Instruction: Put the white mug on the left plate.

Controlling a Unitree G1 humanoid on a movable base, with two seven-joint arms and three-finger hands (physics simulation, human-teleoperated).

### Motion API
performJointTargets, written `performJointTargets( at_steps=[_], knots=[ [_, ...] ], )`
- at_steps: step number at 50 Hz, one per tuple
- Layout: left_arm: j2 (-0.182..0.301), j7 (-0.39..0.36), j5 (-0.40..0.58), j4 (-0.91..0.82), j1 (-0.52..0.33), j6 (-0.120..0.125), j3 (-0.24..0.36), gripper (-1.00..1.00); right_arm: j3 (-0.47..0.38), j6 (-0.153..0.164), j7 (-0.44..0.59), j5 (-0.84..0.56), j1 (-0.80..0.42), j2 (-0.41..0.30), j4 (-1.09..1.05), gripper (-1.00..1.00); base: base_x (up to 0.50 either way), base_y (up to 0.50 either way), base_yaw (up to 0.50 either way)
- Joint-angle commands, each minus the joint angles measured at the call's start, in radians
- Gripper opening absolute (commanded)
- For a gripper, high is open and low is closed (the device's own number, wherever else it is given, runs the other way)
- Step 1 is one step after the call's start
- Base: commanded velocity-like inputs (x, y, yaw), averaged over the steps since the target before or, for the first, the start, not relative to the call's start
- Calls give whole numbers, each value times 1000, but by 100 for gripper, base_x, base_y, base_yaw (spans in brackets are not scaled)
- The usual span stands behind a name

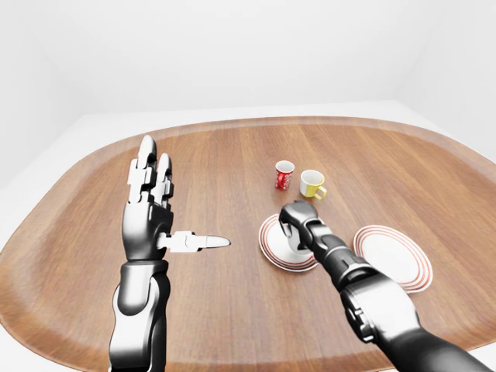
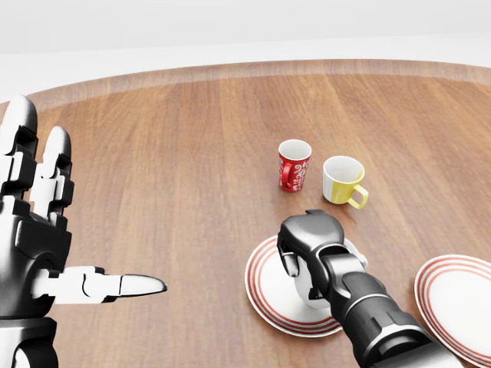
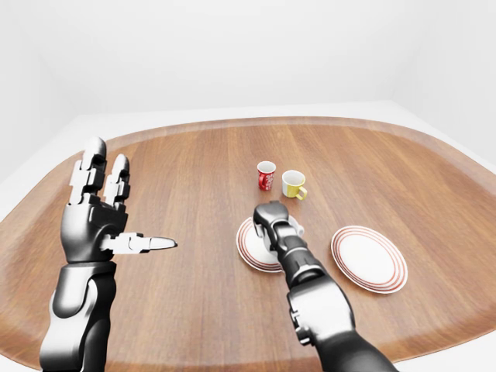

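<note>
Fingers of my right hand (image 2: 311,253) are wrapped round the white mug (image 2: 316,290) in the head view, holding it down on the left plate (image 2: 265,295); only slivers of the mug's white body show past the dark knuckles, so I cannot tell whether its base touches the plate. Toward the table's (image 2: 169,176) far edge from that plate stand a red mug (image 2: 294,165) and a yellow mug (image 2: 343,181), side by side but apart. The right plate (image 2: 460,303) lies to the right of the left plate. My left hand (image 2: 34,230) is raised at the view's left, its fingers spread wide, holding nothing.

From the left-eye view, the left plate sits about mid-table, well clear of the near edge.

From the right-eye view, both plates show as separate, not touching.
</note>
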Motion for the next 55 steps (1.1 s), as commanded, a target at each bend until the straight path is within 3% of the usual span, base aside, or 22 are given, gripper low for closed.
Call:
performJointTargets(
  at_steps=[1,13,14,16,17,23,25,55],
  knots=[
    [0,0,0,1,0,0,0,100,1,0,-21,-15,4,-1,0,-100,0,0,0],
    [0,0,2,-3,0,0,-1,100,3,0,-26,-23,-3,-4,-1,-94,0,0,0],
    [0,0,1,-2,0,0,-1,100,4,0,-29,-26,-4,-4,0,-74,0,0,0],
    [0,0,2,0,1,0,-1,100,5,0,-30,-29,-2,-5,0,6,0,0,0],
    [-1,0,2,-1,1,0,-1,100,5,0,-29,-30,-1,-5,1,23,0,0,0],
    [-1,0,2,1,2,0,-2,100,4,0,-28,-36,1,-7,2,88,0,0,0],
    [0,0,2,2,0,0,-1,100,5,0,-25,-39,5,-7,2,100,0,0,0],
    [-1,-1,2,4,3,0,-3,100,5,0,21,-46,24,-5,-1,100,0,0,0]
  ],
)
